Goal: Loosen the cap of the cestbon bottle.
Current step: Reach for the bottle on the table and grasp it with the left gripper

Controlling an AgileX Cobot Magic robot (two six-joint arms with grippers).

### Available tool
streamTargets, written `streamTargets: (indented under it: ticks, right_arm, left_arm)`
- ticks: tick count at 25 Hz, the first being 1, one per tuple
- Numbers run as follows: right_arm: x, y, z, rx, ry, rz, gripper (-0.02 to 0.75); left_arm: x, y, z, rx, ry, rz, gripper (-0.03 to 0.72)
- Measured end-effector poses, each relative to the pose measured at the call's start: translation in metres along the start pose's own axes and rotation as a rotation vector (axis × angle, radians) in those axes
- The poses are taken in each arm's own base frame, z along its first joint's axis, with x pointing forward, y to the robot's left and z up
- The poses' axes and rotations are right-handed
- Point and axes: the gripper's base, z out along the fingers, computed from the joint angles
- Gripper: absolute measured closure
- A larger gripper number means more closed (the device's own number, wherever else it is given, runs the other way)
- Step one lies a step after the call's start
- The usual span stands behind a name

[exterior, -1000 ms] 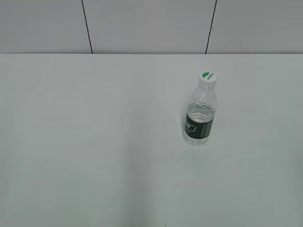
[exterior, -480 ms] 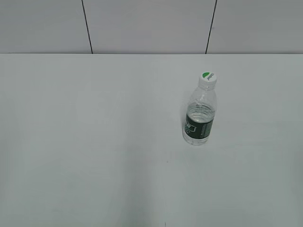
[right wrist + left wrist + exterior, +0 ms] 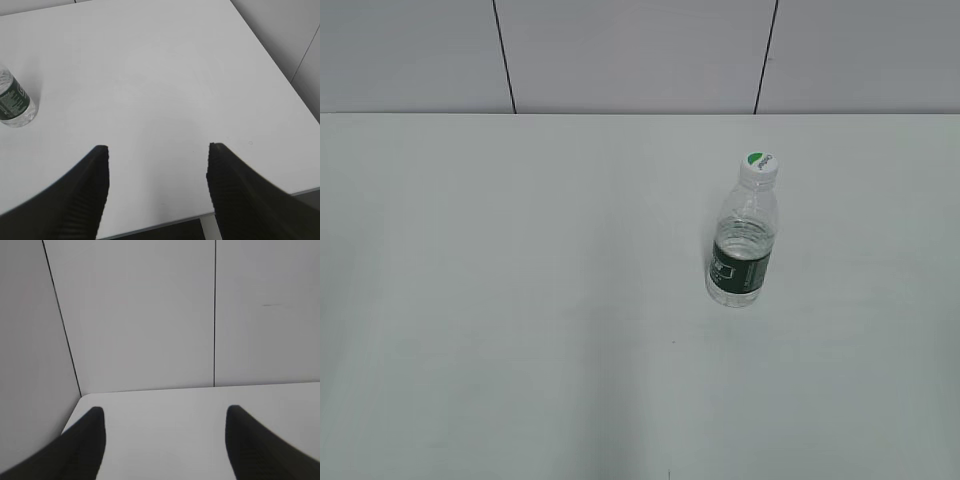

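You are looking at a small clear plastic water bottle [image 3: 744,240] wearing a dark green label band, topped by a round white screw cap [image 3: 759,168] showing a green half-circle. The flat table top [image 3: 520,300] is reading plain white, and the panelled wall [image 3: 630,55] behind is showing pale grey with thin black seams. Both grippers' ribbed fingers [image 3: 80,195] are appearing black.
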Motion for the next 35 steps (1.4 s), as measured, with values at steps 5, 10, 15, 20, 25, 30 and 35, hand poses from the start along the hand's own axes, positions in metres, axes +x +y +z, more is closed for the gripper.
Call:
streamTargets:
  ticks: [5, 10, 15, 20, 25, 30, 35]
  right_arm:
    - [0.000, 0.000, 0.000, 0.000, 0.000, 0.000, 0.259]
    - [0.000, 0.000, 0.000, 0.000, 0.000, 0.000, 0.259]
    - [0.000, 0.000, 0.000, 0.000, 0.000, 0.000, 0.259]
    - [0.000, 0.000, 0.000, 0.000, 0.000, 0.000, 0.259]
    - [0.000, 0.000, 0.000, -0.003, 0.000, 0.002, 0.259]
    - [0.000, 0.002, 0.000, -0.022, 0.003, 0.012, 0.259]
    - [0.000, 0.004, 0.000, -0.047, 0.005, 0.025, 0.259]
  left_arm:
    - [-0.001, 0.000, 0.049, 0.002, -0.001, 0.001, 0.232]
    - [0.008, -0.004, 0.087, 0.023, 0.009, 0.000, 0.232]
    - [0.023, -0.020, 0.116, 0.107, 0.050, 0.004, 0.232]
    - [0.043, -0.041, 0.143, 0.185, 0.071, 0.009, 0.233]
    - [0.075, -0.058, 0.172, 0.233, 0.105, 0.026, 0.233]
    - [0.112, -0.073, 0.194, 0.309, 0.104, 0.077, 0.233]
    - [0.130, -0.092, 0.200, 0.464, 0.023, 0.095, 0.232]
